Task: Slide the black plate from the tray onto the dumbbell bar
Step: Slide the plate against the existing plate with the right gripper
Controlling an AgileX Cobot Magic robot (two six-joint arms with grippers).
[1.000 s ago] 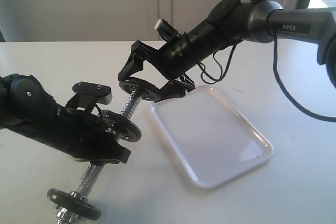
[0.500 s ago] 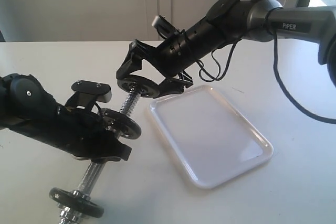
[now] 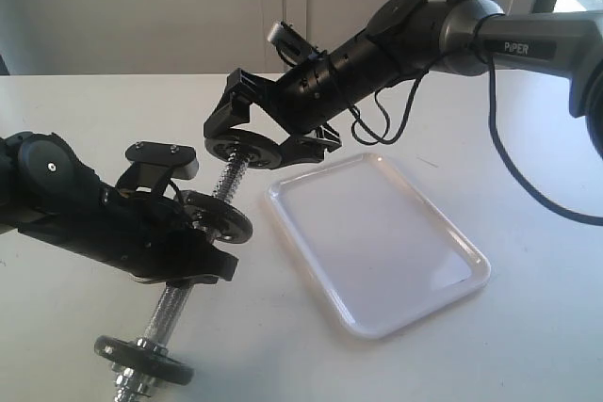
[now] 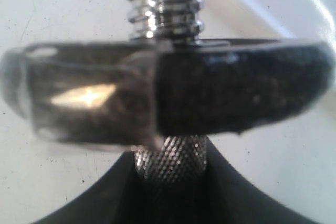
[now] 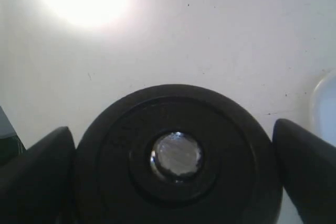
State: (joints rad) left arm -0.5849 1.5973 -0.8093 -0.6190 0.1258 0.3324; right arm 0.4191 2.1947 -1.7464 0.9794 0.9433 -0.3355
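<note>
Exterior and wrist views of a two-arm assembly on a white tabletop (image 3: 528, 345). The left hand (image 3: 193, 256) is clenched on the middle of the dumbbell bar (image 3: 232, 183), which lies tilted, its lower end toward the near edge of the exterior view and its upper threaded end pointing toward the right arm. A small black end disc (image 3: 141, 360) sits at the lower end; a second black disc (image 3: 224, 221), backed by a silver star-shaped nut (image 3: 196, 209), sits just above the left hand. In the left wrist view that disc (image 4: 236, 93) and its nut (image 4: 89, 98) fill the frame, with the coarse thread above them and the knurled section of the bar (image 4: 170, 158) running down between the dark fingers. The black plate (image 3: 243, 151) is off the tray (image 3: 476, 275) and sits at the upper tip of the bar, above the tabletop just beside the tray's far-left corner. The right hand (image 3: 250, 143) is spread wide around it, grasping the plate with its fingers (image 5: 37, 171) against opposite sides of the rim. In the right wrist view the plate (image 5: 115, 150) faces the camera, and the shiny end of the bar shows in its central hole. The tray lies flat on the tabletop to the right of the bar.
</note>
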